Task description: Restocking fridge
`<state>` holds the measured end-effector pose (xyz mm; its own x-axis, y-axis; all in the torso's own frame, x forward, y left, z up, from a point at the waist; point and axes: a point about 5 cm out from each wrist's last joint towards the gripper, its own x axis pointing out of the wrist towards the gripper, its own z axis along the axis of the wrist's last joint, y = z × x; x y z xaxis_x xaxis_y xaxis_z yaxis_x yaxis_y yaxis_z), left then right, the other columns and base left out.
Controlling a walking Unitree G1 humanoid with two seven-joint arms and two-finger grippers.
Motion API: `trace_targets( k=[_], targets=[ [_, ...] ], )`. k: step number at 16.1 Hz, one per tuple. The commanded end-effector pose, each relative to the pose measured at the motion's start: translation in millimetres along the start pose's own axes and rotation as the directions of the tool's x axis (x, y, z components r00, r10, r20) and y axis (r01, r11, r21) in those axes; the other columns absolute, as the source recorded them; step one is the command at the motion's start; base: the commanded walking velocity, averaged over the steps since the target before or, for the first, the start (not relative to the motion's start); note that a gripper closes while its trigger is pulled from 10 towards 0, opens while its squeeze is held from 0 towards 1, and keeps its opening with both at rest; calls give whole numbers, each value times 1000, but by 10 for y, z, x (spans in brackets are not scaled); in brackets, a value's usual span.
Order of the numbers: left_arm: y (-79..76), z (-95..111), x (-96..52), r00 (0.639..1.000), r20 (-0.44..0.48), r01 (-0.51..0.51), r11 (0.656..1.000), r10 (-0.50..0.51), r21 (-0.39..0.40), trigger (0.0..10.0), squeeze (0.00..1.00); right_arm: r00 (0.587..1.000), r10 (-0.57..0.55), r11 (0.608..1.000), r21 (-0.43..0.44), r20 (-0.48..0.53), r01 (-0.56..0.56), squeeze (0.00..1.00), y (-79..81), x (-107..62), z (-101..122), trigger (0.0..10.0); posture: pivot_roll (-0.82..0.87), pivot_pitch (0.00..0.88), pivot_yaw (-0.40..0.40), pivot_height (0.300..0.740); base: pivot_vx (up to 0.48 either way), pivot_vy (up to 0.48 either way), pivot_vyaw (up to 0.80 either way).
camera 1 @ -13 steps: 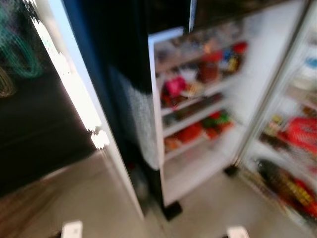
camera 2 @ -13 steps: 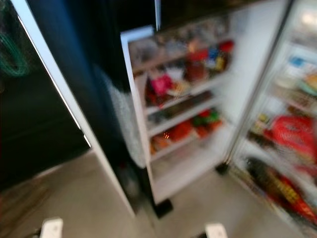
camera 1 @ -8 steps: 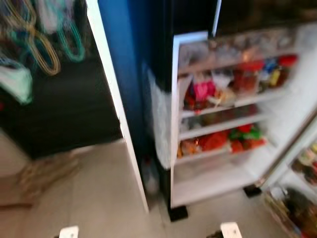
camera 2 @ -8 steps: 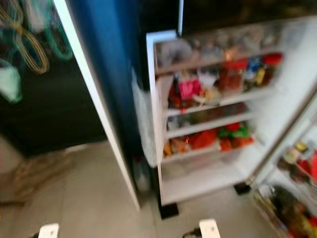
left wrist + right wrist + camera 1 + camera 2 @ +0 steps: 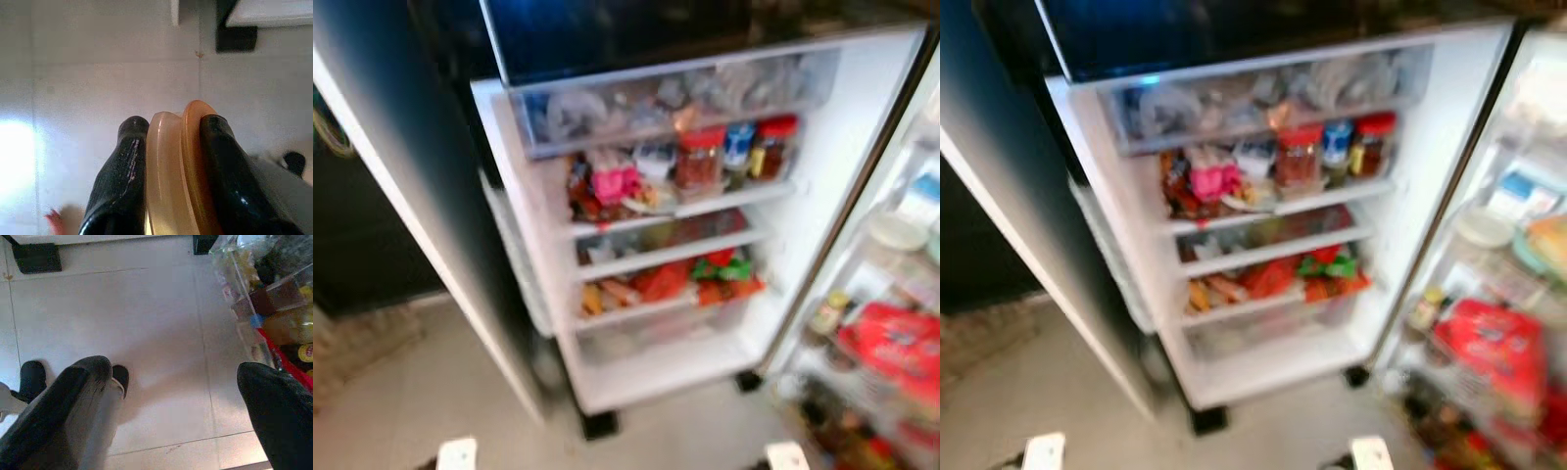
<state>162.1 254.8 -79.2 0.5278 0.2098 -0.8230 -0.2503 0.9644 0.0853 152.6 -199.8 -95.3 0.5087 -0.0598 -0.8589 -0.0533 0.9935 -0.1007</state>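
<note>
Fridge door (image 5: 646,235) stood open ahead of the robot, its shelves crowded with red-lidded jars (image 5: 700,162), packets and a clear upper bin (image 5: 666,98). Left gripper (image 5: 168,132), hanging above the pale tiled floor (image 5: 98,73), pinched a tan-and-orange disc (image 5: 171,166) between its fingers. Right gripper (image 5: 173,382) hung with jaws spread wide over the floor, beside bottles (image 5: 288,328) low in the fridge.

Motion blur is smearing the door shelves (image 5: 675,211); jar labels unreadable. The picture's edge is cutting off the orange disc (image 5: 171,176) in the left gripper (image 5: 168,147).
</note>
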Motion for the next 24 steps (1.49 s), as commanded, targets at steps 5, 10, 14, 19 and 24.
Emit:
trace_targets(
  k=[5,10,14,19,24],
  targets=[
    [39,6,-3,1000,-2,0,1000,0,26,10000,0,1000,10,999,30,-15,-10,0,59,-5,-52,10000,-84,0,67,740,0,-368,0],
    [34,28,-11,998,65,-8,997,13,-75,10000,0,999,10,999,38,-30,-9,0,64,-6,-72,10000,-118,0,87,740,0,-55,0],
    [74,556,-24,943,328,6,979,62,-204,10000,0,999,26,999,34,-20,-25,0,46,-8,-64,10000,-94,0,75,740,0,0,0],
    [-121,1185,-183,779,626,294,905,-40,-308,10000,0,999,33,999,38,-23,-32,0,57,-6,-61,10000,-81,0,78,740,0,0,0],
    [-823,1524,-541,588,749,679,689,-305,-252,10000,0,999,29,998,49,-30,-27,0,50,-5,-63,10000,-67,0,75,740,0,0,0]
  ],
)
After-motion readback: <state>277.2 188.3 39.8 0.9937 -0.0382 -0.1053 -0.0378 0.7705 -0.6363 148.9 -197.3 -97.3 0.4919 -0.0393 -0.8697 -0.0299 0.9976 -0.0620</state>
